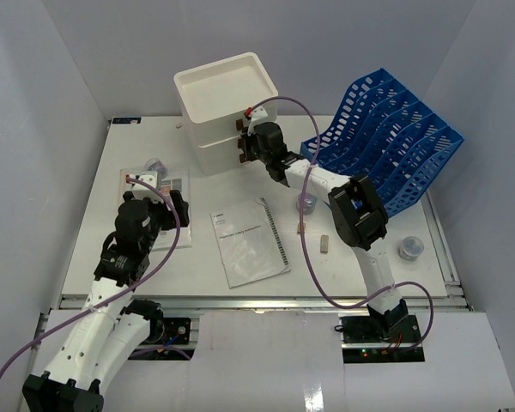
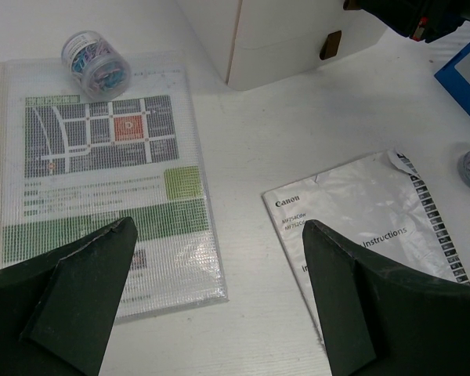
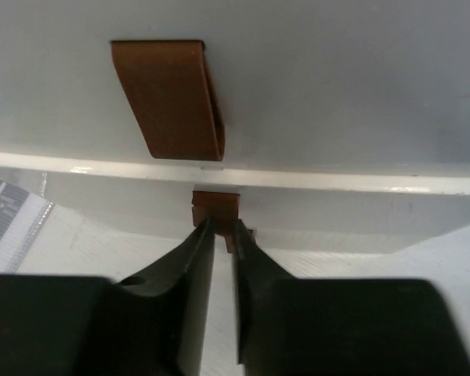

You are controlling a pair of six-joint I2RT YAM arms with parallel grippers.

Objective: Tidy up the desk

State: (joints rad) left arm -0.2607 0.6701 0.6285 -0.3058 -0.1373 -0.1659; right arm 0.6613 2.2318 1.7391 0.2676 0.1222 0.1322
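White tabletop (image 1: 197, 276) spreads wide under both my arms. My right claw (image 3: 222, 227) is closing on the middle brown tab (image 3: 216, 202) on the white drawer box (image 1: 227, 103) at 12 o'clock. My left claw (image 2: 219, 225) gapes wide above the map sheet (image 2: 102, 157) at 9 o'clock.

Two robot arms are sitting bolted on black bases at the near edge of the desk (image 1: 197, 266). The left arm (image 1: 124, 236) is showing white shells low down and black joint housings higher up. The right arm (image 1: 375, 270) is wearing the same white and black, with a red spot at its wrist. A purple cable is looping along each arm. The left gripper (image 2: 218, 225) is showing dark matte wedge fingers, the right gripper (image 3: 223, 229) glossy black ones.
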